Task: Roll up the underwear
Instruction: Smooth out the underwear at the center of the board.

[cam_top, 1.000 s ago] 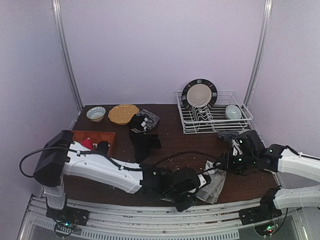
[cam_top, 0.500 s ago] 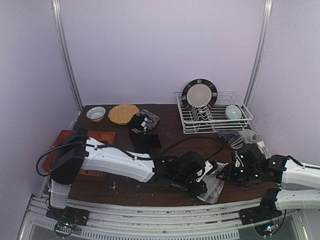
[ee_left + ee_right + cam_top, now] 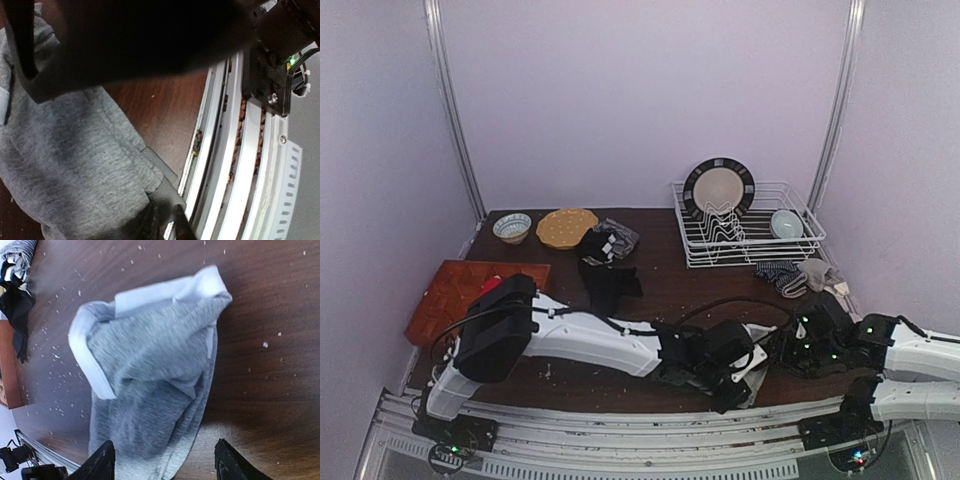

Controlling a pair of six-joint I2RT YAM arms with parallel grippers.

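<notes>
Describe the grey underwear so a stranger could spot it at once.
Go to the near edge of the dark table, right of centre, beneath the left gripper and beside the right gripper. The grey underwear lies crumpled there. It alone is light grey with a white band; the black underwear lies further back.

White arm links (image 3: pixel 590 340) with black joints (image 3: pixel 500 335), looping black cables (image 3: pixel 720 303) and green indicator lights (image 3: pixel 868 327).

top: high behind, overlooks table (image 3: pixel 670 285) | wrists: close, sharing grey underwear (image 3: pixel 150 380) | left: probably low
</notes>
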